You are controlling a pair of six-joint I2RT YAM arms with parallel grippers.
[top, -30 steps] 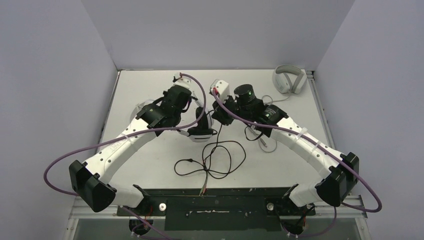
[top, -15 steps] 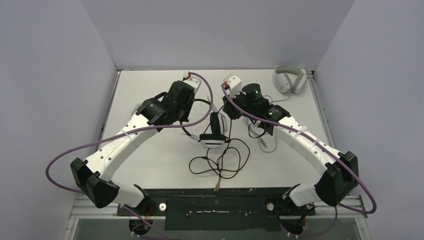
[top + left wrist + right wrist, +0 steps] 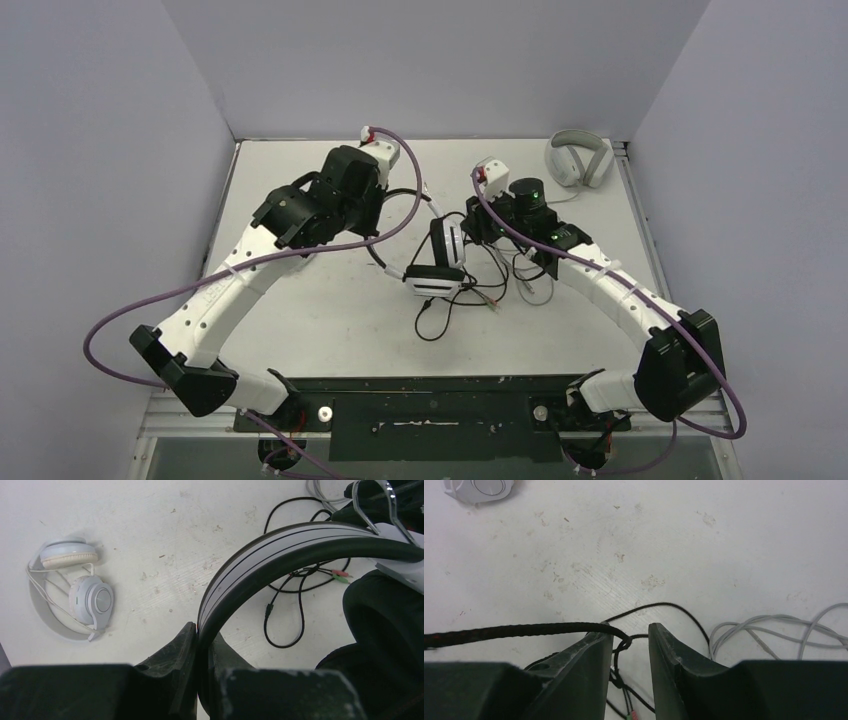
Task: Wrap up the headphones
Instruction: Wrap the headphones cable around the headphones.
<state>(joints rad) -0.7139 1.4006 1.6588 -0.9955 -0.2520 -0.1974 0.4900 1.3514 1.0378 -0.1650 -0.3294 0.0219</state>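
Note:
My left gripper [image 3: 202,639] is shut on the headband of the black-and-white headset [image 3: 280,547] and holds it above the table. In the top view the headset [image 3: 441,262] hangs between the arms, right of my left gripper [image 3: 380,215]. Its black cable [image 3: 450,305] trails to the table, with coloured plugs [image 3: 339,576]. My right gripper [image 3: 630,639] is open, jaws apart; the black cable [image 3: 524,629] lies over its left finger and drops into the gap. The small all-white pair [image 3: 75,595] lies on the table; a part of it shows in the right wrist view [image 3: 479,487].
The light grey over-ear pair [image 3: 578,160] sits at the far right corner. Its grey cable [image 3: 774,625] [image 3: 530,285] lies in loops by my right gripper and near the right forearm. Walls close the table on three sides.
My left gripper has carried the headset to the right and higher. My right gripper has moved right and farther back. The cable loops on the table have drawn in smaller.

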